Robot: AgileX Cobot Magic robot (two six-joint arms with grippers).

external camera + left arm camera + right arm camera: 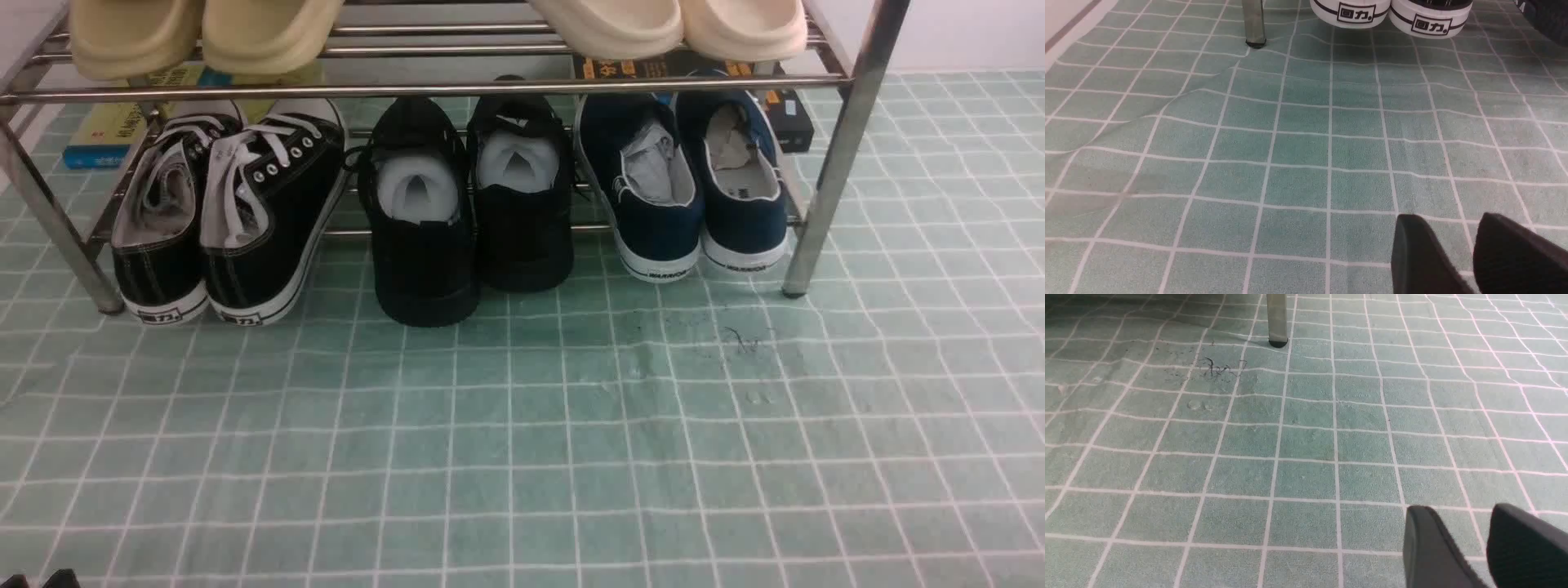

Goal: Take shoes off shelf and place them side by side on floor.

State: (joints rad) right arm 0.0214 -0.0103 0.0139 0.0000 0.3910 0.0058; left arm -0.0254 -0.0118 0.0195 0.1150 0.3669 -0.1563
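I judge the navy shoes [694,220] light and soft, so I'd pinch the firmer heel collar. Both arms' jaws gape, empty.

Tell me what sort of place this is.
Likely a staged shoe-storage corner, like a home entryway mocked up for testing. A chrome shoe rack holds pairs of shoes, including navy slip-ons and cream slippers, and a wrinkled green gridded cloth stands in for the floor.
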